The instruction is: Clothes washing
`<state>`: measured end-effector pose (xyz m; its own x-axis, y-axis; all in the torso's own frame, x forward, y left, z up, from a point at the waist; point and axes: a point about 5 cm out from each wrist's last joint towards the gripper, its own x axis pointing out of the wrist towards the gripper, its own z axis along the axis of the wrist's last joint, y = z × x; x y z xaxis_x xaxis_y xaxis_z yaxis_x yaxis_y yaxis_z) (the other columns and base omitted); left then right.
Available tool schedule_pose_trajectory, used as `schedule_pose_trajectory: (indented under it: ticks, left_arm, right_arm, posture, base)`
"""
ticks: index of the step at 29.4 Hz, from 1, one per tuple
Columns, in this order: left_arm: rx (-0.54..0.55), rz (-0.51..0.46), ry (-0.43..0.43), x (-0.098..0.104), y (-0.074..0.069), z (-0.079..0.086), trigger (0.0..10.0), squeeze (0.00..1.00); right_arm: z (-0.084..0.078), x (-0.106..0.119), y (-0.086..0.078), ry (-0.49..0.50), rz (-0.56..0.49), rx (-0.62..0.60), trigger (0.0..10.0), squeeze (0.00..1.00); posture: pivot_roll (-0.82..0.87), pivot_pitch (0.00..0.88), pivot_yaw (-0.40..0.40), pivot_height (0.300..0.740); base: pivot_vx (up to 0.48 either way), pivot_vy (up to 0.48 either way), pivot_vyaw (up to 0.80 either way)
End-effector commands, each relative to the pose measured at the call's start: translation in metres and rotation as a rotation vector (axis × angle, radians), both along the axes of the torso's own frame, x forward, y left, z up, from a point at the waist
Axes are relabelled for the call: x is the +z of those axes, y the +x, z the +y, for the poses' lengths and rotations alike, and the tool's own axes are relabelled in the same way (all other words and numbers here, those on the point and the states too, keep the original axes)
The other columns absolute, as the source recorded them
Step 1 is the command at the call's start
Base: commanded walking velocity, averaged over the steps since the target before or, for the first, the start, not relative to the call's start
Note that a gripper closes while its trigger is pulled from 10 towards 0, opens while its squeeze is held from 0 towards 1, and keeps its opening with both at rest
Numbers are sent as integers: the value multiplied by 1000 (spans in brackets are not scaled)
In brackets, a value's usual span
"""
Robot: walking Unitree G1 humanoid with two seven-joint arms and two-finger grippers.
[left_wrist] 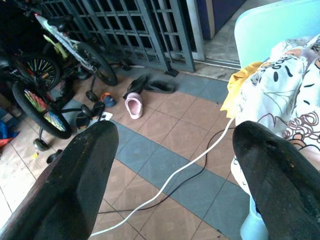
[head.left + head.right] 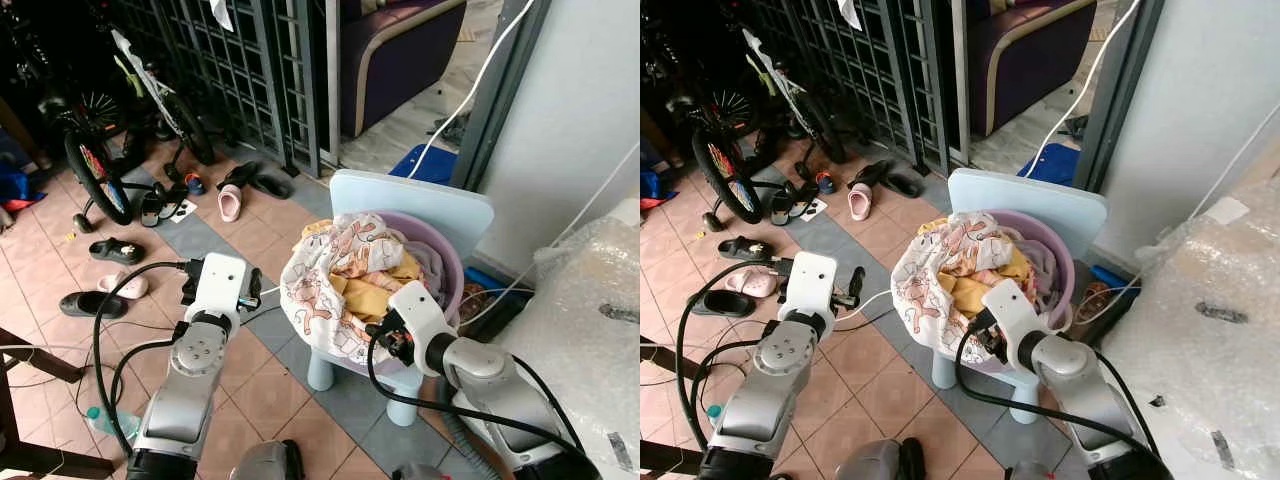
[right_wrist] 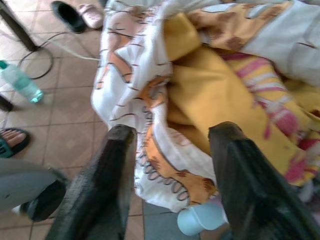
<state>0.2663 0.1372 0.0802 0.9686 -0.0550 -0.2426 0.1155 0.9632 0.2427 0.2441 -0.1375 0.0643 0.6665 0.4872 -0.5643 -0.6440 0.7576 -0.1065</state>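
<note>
Basin (image 2: 452,262): purple, centre of frame, on a pale blue chair (image 2: 420,205).
Contents: heaped clothes (image 2: 340,275), white printed and yellow, spilling over the rim.
Right gripper (image 3: 172,132): fingers spread, at the clothes.
Left gripper (image 1: 175,137): spread, over floor.

A bicycle (image 2: 110,120) and scattered sandals (image 2: 230,202) by the metal gate (image 2: 240,70).

Both grippers (image 1: 170,165) (image 3: 170,165) raised, fingers apart

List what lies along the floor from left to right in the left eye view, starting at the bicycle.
Bicycle → pink slipper → light blue chair holding the purple basin of clothes → bubble-wrapped bundle.
</note>
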Motion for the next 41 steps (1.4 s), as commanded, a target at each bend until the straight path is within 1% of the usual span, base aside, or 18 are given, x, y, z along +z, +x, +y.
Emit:
schedule_pose_trajectory:
  ticks: [1, 4, 7, 11, 15, 17, 18, 19, 20, 22, 23, 25, 29, 30, 31, 32, 38, 41]
  left_arm:
    - [3, -12, 8, 4, 0, 3, 10000, 0]
    - [11, 4, -25, 4, -4, 11, 10000, 0]
    - [35, -20, -57, 8, -7, 15, 10000, 0]
    - [105, 7, -61, 6, -17, 24, 10000, 0]
    - [146, 72, -53, -3, -40, 38, 10000, 0]
    - [165, 106, -57, -9, -52, 45, 10000, 0]
    - [173, 125, -53, -13, -58, 49, 10000, 0]
    - [168, 144, -44, -18, -65, 55, 10000, 0]
    - [161, 146, -41, -20, -67, 56, 10000, 0]
    - [151, 150, 2, -24, -72, 62, 10000, 0]
    - [158, 154, 22, -28, -74, 66, 10000, 0]
    - [193, 194, 47, -37, -80, 76, 10000, 0]
    - [192, 193, 46, -34, -84, 75, 10000, 0]
    - [187, 189, 44, -32, -84, 73, 10000, 0]
    - [185, 187, 43, -31, -84, 73, 10000, 0]
    - [184, 176, 38, -29, -83, 71, 10000, 0]
    - [213, 136, 25, -23, -82, 72, 10000, 0]
    - [219, 134, 22, -22, -82, 72, 10000, 0]
  right_arm:
    - [10, 7, 2, 18, -15, 51, 10000, 1000]
    - [18, 5, 2, 15, 14, 138, 10000, 1000]
    - [20, 4, 7, 3, 2, 129, 10000, 1000]
    - [20, 0, 17, -5, -13, 82, 10000, 1000]
    - [18, -4, 25, -34, -30, 38, 10000, 988]
    - [20, -6, 28, -53, -36, 33, 10000, 914]
    - [21, -7, 30, -55, -36, 28, 10000, 675]
    - [24, -8, 32, -53, -31, 23, 10000, 388]
    - [25, -9, 33, -52, -28, 24, 10000, 388]
    - [29, -10, 34, -49, -22, 32, 10000, 35]
    - [32, -11, 34, -47, -19, 40, 10000, 0]
    - [40, -12, 34, -40, -8, 88, 10000, 0]
    - [47, -15, 32, -41, 13, 163, 9647, 0]
    - [48, -17, 31, -57, 20, 193, 4000, 0]
    - [48, -19, 31, -64, 21, 203, 4000, 0]
    - [46, -23, 32, -101, 22, 222, 157, 0]
    - [33, -28, 39, -263, -54, 271, 0, 0]
    - [31, -28, 41, -281, -69, 282, 0, 0]
  posture:
    - [-27, 46, 115, 740]
    - [-9, 46, 111, 740]
    - [-5, 49, 113, 740]
    - [15, 63, 101, 740]
    - [40, 69, 86, 740]
    - [54, 74, 79, 740]
    - [62, 77, 72, 740]
    - [69, 80, 67, 740]
    - [69, 80, 67, 740]
    - [76, 85, 60, 740]
    - [76, 90, 56, 740]
    - [75, 100, 52, 740]
    - [74, 120, 43, 740]
    - [74, 133, 34, 740]
    - [74, 133, 34, 740]
    - [75, 141, 26, 740]
    - [77, 160, -4, 740]
    - [77, 164, -12, 740]
  base:
    - [0, 0, 0]
    - [0, 0, 0]
    - [0, 0, 0]
    - [0, 0, 0]
    - [0, 0, 0]
    - [0, 0, 0]
    - [0, 0, 0]
    - [0, 0, 0]
    - [0, 0, 0]
    - [0, 0, 0]
    - [0, 0, 0]
    - [0, 0, 0]
    - [0, 0, 0]
    - [0, 0, 0]
    - [0, 0, 0]
    - [0, 0, 0]
    - [0, 0, 0]
    - [0, 0, 0]
